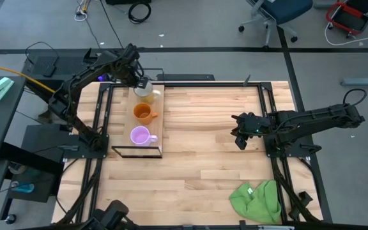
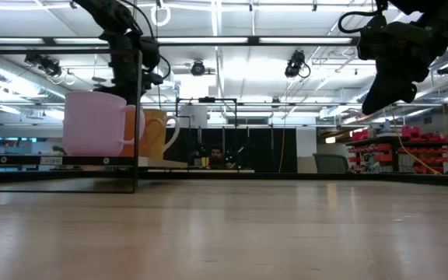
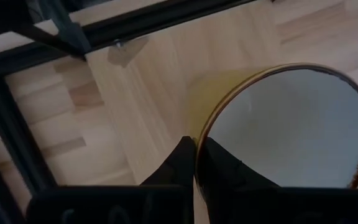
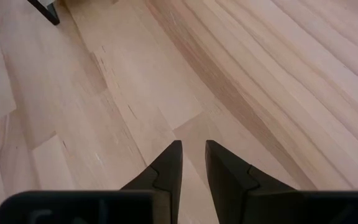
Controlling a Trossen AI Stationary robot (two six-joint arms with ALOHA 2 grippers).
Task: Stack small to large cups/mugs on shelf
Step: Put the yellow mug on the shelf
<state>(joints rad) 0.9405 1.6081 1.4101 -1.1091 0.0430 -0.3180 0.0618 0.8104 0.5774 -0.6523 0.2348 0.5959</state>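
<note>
Nearly done, it seems: along the shelf (image 1: 159, 128) the purple mug (image 1: 139, 135) sits nearest, the orange mug (image 1: 143, 113) next, and farthest the cream mug (image 1: 145, 91), its rim pinched by the left gripper (image 3: 195, 163). Only letting go appears left. The right gripper (image 4: 193, 163) hangs released, empty, slightly open.

Purple mug (image 1: 139, 135), orange mug (image 1: 144, 113), pale yellow mug (image 1: 145, 91) with dark brown rim. Shelf (image 1: 158, 121) light wood, black frame. Cloth (image 1: 256, 200) green. Table (image 1: 203, 153) light wood, striped planks.
</note>
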